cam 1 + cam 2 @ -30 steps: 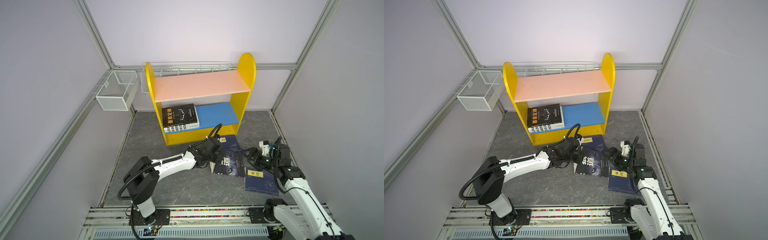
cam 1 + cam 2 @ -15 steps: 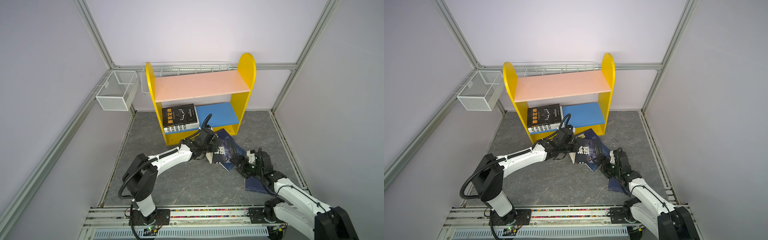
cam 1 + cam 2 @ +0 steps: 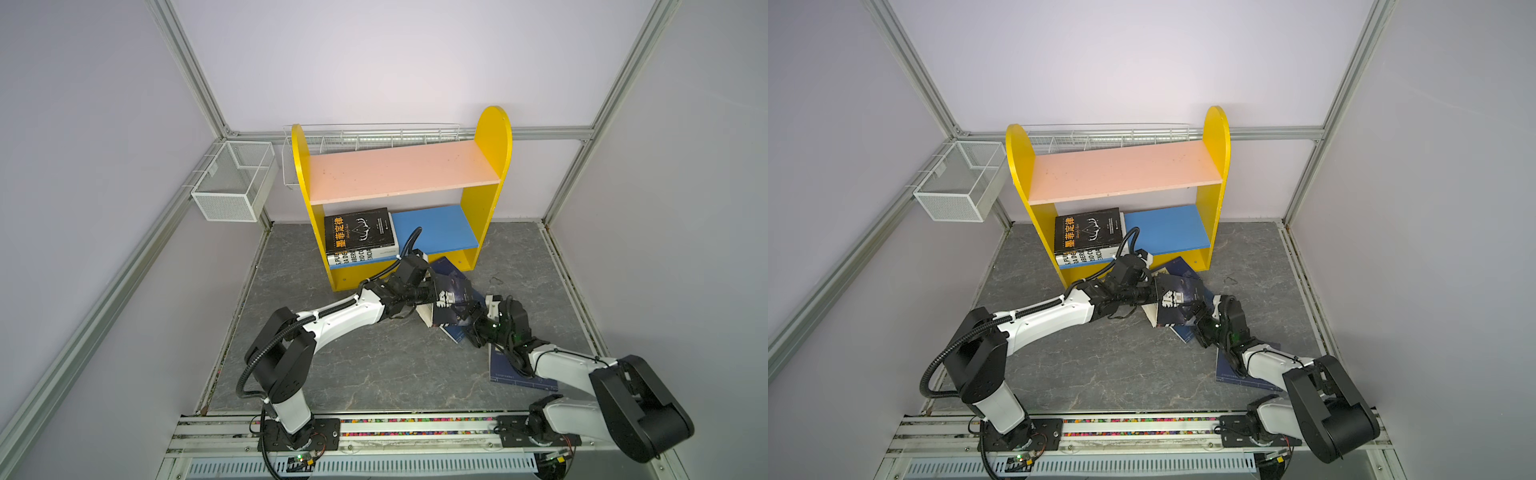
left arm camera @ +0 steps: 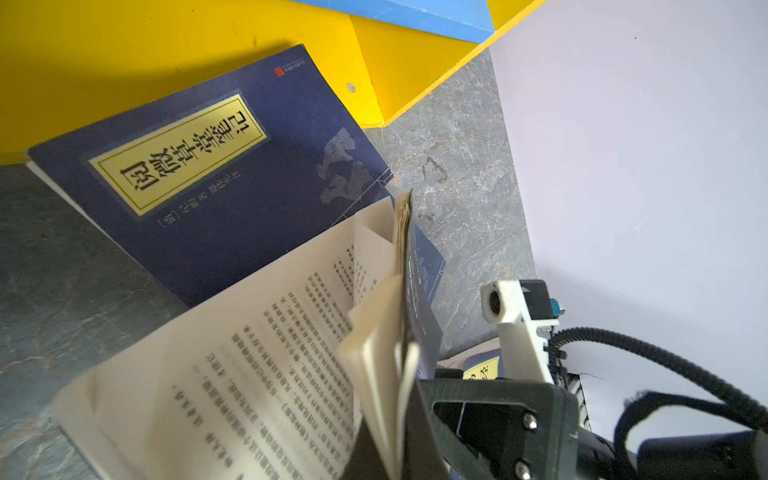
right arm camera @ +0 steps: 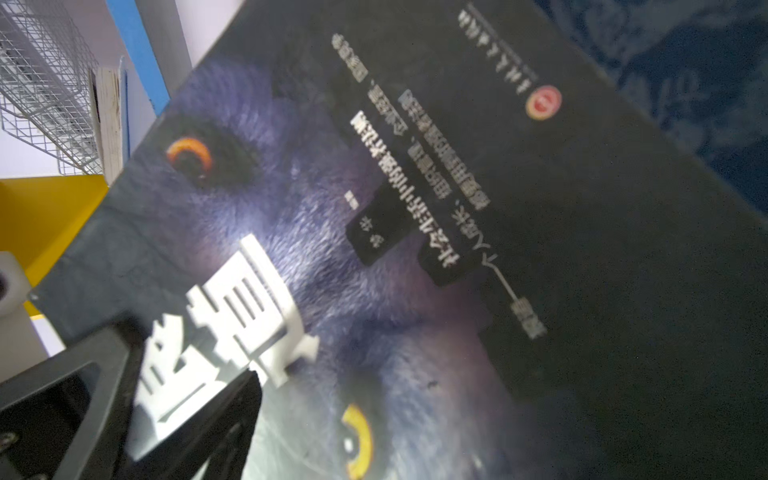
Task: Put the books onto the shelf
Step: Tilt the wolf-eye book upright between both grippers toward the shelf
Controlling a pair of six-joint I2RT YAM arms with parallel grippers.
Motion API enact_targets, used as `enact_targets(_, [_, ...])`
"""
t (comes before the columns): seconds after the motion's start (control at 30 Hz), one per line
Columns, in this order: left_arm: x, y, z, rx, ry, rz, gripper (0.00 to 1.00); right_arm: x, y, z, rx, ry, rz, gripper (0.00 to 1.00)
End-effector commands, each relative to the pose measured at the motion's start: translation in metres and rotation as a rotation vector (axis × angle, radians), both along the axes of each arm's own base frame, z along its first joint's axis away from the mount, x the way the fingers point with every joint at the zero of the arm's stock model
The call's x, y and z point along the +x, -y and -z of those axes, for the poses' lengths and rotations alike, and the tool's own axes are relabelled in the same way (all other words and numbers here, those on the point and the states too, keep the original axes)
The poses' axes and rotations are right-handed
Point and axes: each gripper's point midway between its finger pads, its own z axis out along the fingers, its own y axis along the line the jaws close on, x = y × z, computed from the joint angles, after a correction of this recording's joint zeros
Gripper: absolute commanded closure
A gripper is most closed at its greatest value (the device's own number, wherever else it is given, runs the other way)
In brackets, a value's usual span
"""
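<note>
The shelf stands at the back with a bare pink upper board. On its blue lower board a black book lies on a white book. My left gripper is shut on a black wolf-cover book, held tilted off the floor; its pages hang open. My right gripper stands open at that book's lower edge, the cover filling its wrist view. Navy books lie on the floor: one by the shelf, one under the held book, one under the right arm.
A white wire mesh basket hangs on the left wall and a long wire basket runs behind the shelf. Grey stone-pattern floor spreads in front. Aluminium frame posts mark the corners; the arm bases sit on a rail at the front.
The left gripper has lifted the black book and carried it toward the shelf. The right arm has swung left and low, its gripper now at the book's lower edge.
</note>
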Motion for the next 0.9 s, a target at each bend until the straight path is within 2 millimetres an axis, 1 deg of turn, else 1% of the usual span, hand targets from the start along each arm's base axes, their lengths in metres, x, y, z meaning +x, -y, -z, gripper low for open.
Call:
enact_targets(0.0, [-0.007, 0.002, 0.011, -0.022, -0.051, 0.0, 1.0, 0.012, 0.002, -0.017, 0.082, 0.071, 0.086, 0.07])
enact_targets(0.07, [-0.01, -0.003, 0.026, -0.009, -0.083, -0.015, 1.0, 0.014, 0.004, -0.019, 0.066, 0.083, 0.098, 0.12])
enact_targets(0.13, [-0.014, -0.009, 0.043, 0.003, -0.113, -0.032, 1.0, 0.016, 0.006, -0.02, 0.041, 0.091, 0.106, 0.21])
enact_targets(0.23, [-0.023, -0.013, 0.061, 0.007, -0.155, -0.036, 1.0, 0.017, 0.007, -0.023, 0.0, 0.095, 0.103, 0.35])
enact_targets(0.3, [-0.026, -0.014, 0.07, 0.007, -0.175, -0.036, 1.0, 0.018, 0.008, -0.024, -0.024, 0.091, 0.1, 0.41])
enact_targets(0.37, [-0.028, -0.015, 0.075, 0.009, -0.187, -0.036, 1.0, 0.017, 0.008, -0.025, -0.057, 0.071, 0.086, 0.49])
enact_targets(0.43, [-0.029, -0.016, 0.074, 0.01, -0.185, -0.036, 1.0, 0.016, 0.009, -0.024, -0.088, 0.055, 0.076, 0.58])
enact_targets(0.53, [-0.028, -0.019, 0.065, 0.017, -0.159, -0.039, 1.0, 0.013, 0.01, -0.023, -0.114, 0.026, 0.068, 0.71])
enact_targets(0.57, [-0.027, -0.021, 0.061, 0.02, -0.146, -0.041, 0.97, 0.012, 0.01, -0.022, -0.117, 0.021, 0.068, 0.75])
enact_targets(0.6, [-0.026, -0.023, 0.058, 0.027, -0.137, -0.044, 0.9, 0.011, 0.011, -0.022, -0.118, 0.019, 0.068, 0.77])
enact_targets(0.63, [-0.027, -0.025, 0.053, 0.031, -0.121, -0.042, 0.82, 0.01, 0.011, -0.023, -0.122, 0.016, 0.069, 0.79])
enact_targets(0.67, [-0.027, -0.028, 0.048, 0.035, -0.111, -0.041, 0.69, 0.009, 0.012, -0.024, -0.128, 0.014, 0.069, 0.79])
enact_targets(0.7, [-0.027, -0.031, 0.044, 0.04, -0.102, -0.045, 0.59, 0.008, 0.013, -0.026, -0.133, 0.016, 0.067, 0.8])
enact_targets(0.73, [-0.028, -0.035, 0.039, 0.046, -0.089, -0.05, 0.51, 0.008, 0.013, -0.031, -0.142, 0.027, 0.063, 0.82])
enact_targets(0.77, [-0.029, -0.04, 0.036, 0.054, -0.078, -0.057, 0.46, 0.008, 0.014, -0.036, -0.151, 0.036, 0.06, 0.84])
enact_targets(0.8, [-0.029, -0.044, 0.031, 0.058, -0.063, -0.065, 0.44, 0.007, 0.014, -0.041, -0.16, 0.047, 0.058, 0.85])
enact_targets(0.87, [-0.031, -0.06, 0.025, 0.087, -0.032, -0.097, 0.38, 0.008, 0.016, -0.059, -0.184, 0.084, 0.05, 0.85])
